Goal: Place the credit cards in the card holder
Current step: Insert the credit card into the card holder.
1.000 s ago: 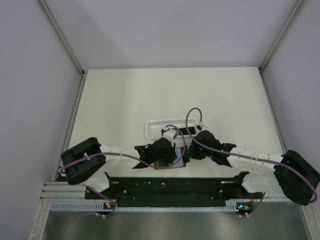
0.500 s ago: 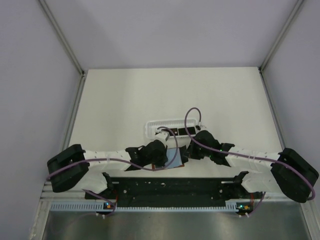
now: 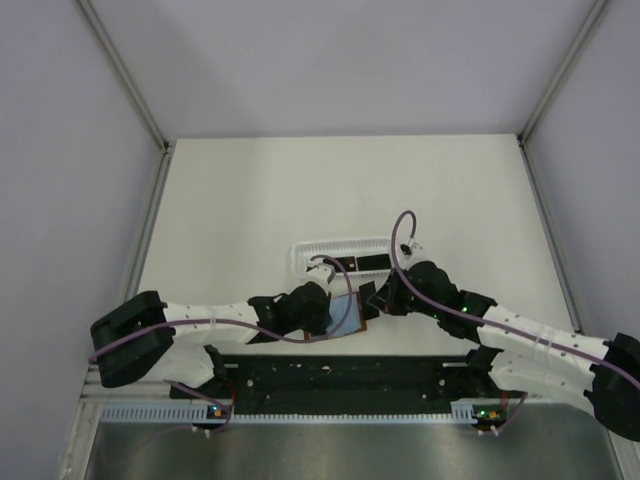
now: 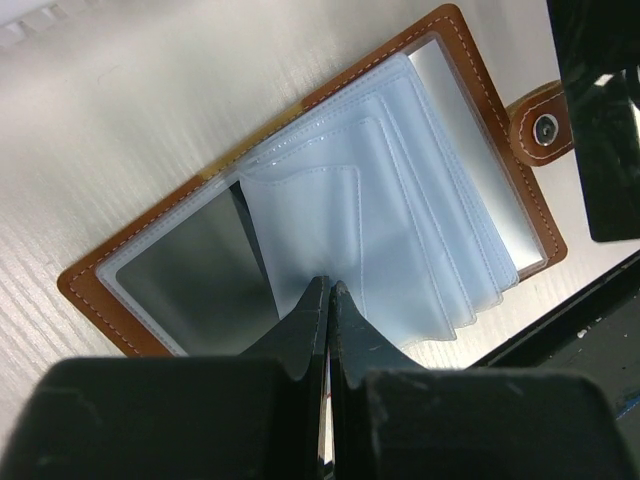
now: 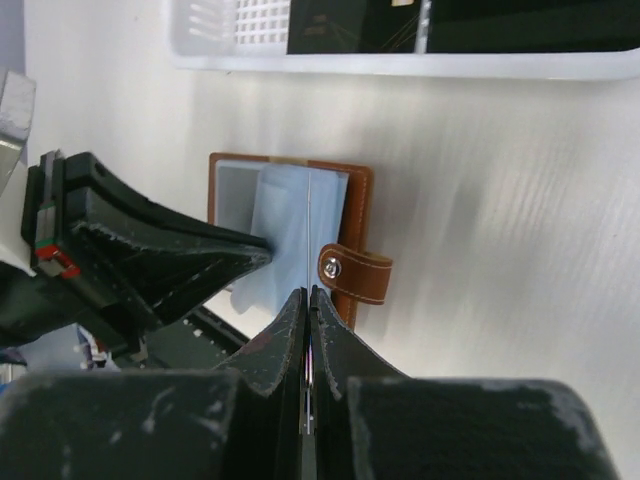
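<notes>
One clear pocket leaf of the open card holder (image 4: 420, 200) is clenched in the left gripper (image 4: 327, 290), right at its fingertips on the counter (image 5: 500, 200) — apparently to keep a slot spread. The right gripper (image 5: 308, 295) grips a credit card (image 5: 310, 230) edge-on, just ahead of its tips beside the holder's strap edge, not yet lined up for sliding in. Beyond it, the white basket (image 5: 400, 62) holds more black cards (image 5: 500, 25)

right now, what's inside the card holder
The holder lies open, showing fanned clear bluish sleeves and a grey sheen in one pocket. Whether that is a card, I cannot tell. The left pincer, shut on the sleeves, hides their lower edge.
</notes>
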`<state>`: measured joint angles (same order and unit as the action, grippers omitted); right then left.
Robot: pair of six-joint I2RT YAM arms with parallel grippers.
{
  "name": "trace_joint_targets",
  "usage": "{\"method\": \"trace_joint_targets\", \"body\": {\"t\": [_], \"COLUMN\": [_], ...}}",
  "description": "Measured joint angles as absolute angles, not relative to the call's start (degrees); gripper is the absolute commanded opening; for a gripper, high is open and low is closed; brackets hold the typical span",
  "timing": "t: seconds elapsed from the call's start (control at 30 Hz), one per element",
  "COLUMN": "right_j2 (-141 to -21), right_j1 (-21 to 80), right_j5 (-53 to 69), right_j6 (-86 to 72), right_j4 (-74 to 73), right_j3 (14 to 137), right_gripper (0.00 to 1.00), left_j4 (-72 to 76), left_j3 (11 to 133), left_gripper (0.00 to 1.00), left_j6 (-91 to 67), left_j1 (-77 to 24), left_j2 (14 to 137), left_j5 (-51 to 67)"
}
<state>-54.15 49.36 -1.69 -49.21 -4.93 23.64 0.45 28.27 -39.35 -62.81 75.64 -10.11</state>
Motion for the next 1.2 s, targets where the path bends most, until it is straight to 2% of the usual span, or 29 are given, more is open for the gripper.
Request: {"method": "trace_joint_targets", "body": {"t": [0.27,0.47,1.2], "right_j2": [-56.2,-62.8,-73.2], "right_j1": [51.8,52.9,53.2], "right_j5": [6.0,10.5,12.3], "right_j6": [-52.2,-55.7,-62.9], "right_j4": [0.5,5.4,6.1], "right_j3": [23.0,22.1,22.6], "right_gripper": [0.00,0.00,0.00], "left_j4": [0.8,0.9,1.0], "left_j3": [28.1,28.0,28.0], "left_gripper": [0.00,0.00,0.00], "left_j6": [-39.9,-40.4,-40.4], "left_j1": [-62.8,-62.8,-62.8], "left_j2": [75.6,75.6,75.6], "left_j5": [-10.2,-10.2,-10.1]}}
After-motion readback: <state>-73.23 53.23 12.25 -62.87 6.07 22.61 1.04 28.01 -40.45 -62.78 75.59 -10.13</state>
